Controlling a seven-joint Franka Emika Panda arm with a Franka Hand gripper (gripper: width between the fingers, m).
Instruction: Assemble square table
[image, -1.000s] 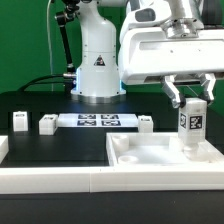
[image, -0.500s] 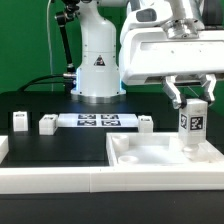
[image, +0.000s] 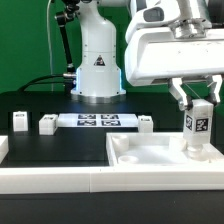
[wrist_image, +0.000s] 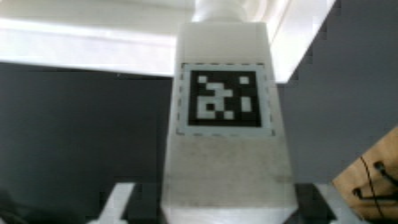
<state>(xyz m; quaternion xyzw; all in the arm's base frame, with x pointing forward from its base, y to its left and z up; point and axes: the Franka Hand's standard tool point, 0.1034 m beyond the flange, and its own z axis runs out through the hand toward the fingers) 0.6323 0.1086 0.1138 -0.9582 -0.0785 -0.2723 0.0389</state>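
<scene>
Top (image: 160, 160): white plastic, smooth, faint sheen. Leg (wrist_image: 222, 175): white plastic, matt, finely grainy, with a flat printed tag. Table (image: 60, 150): black, matt. Arm base (image: 97, 60): glossy white shell.

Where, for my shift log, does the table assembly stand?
Done: the square top lies recess-up, with no peg standing in it unheld. In hand: the gripper is shut on one leg peg, upright over the top's corner on the exterior view's right; whether it is seated is unclear. Left: three loose leg pegs on the black table.
</scene>
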